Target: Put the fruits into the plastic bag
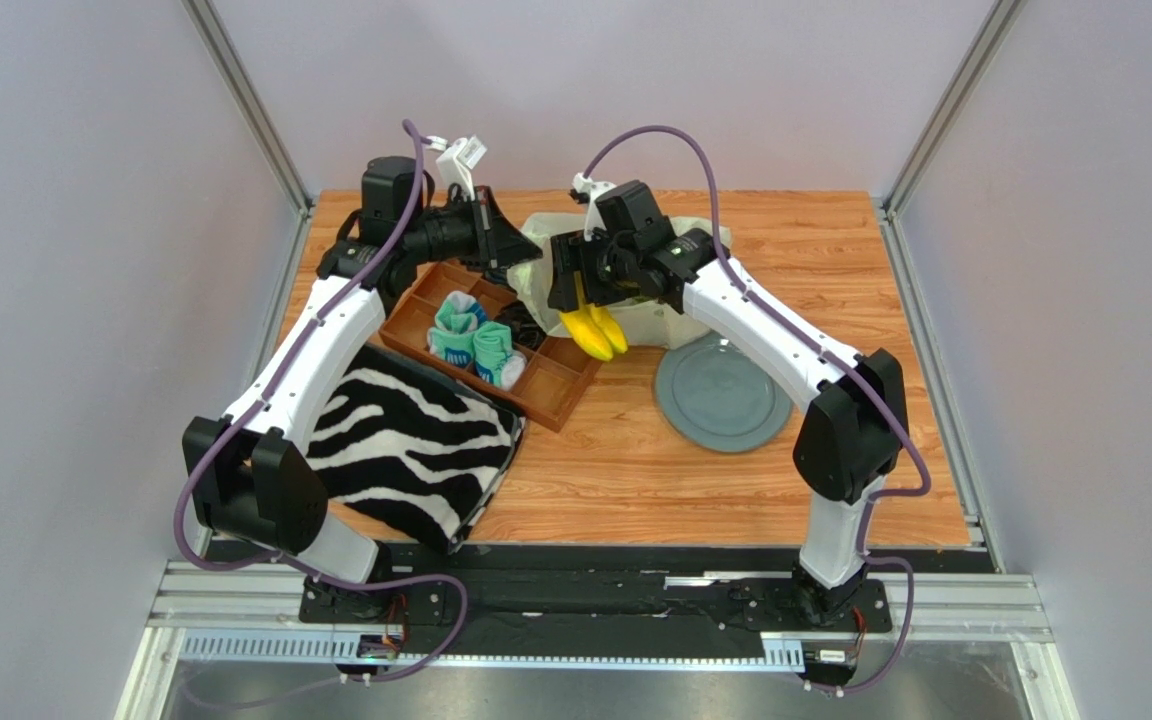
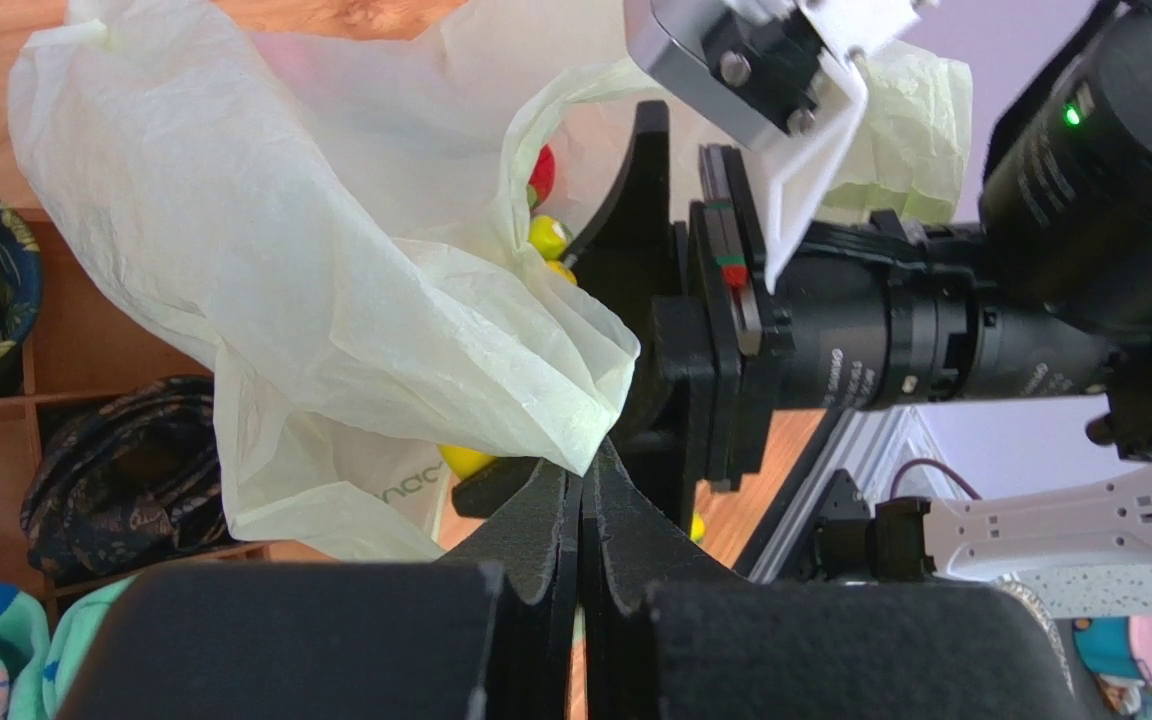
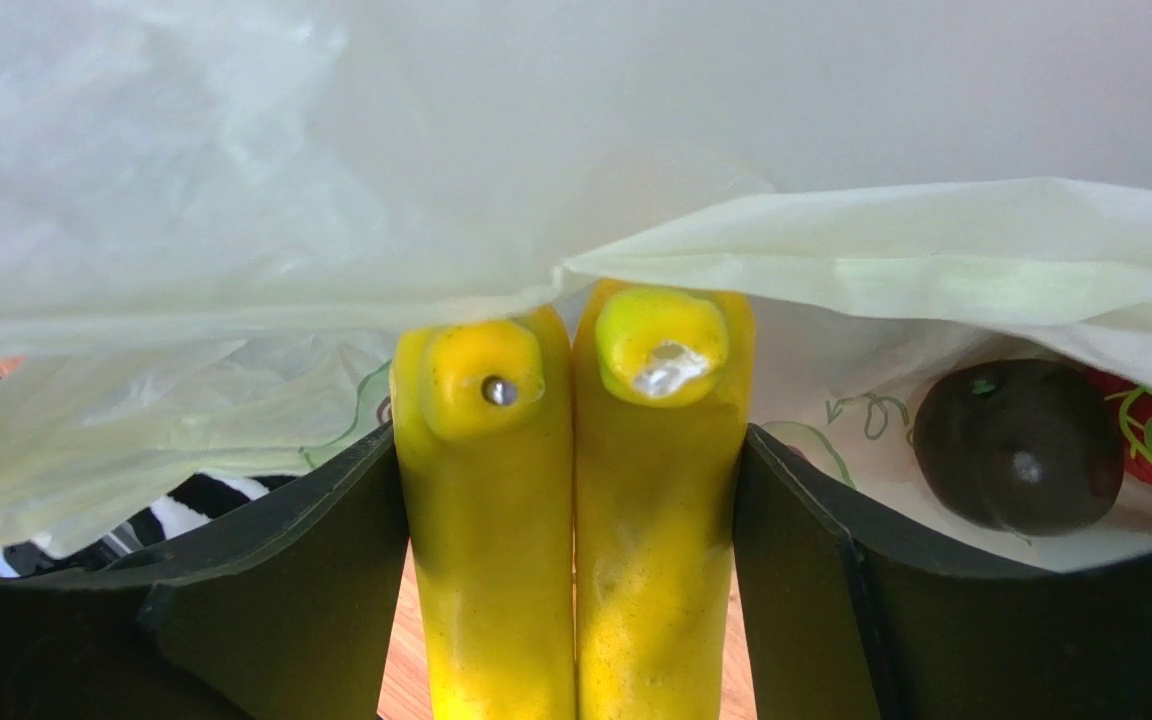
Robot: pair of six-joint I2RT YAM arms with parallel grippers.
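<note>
Wood table, far side: your bag lies open there, a dark fruit inside. Your right claw grips two bananas side by side, tips at the bag's mouth. The left claw is closed, apparently pinching the rim. Just beside the bag sits a tray of socks, with a plate on the other side.

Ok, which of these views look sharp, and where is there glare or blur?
Top view: even light, fairly sharp, soft shadows. Left wrist: bag glows backlit, foreground blurred. Right wrist: bananas sharp, one tip glints, bag above washed out.
</note>
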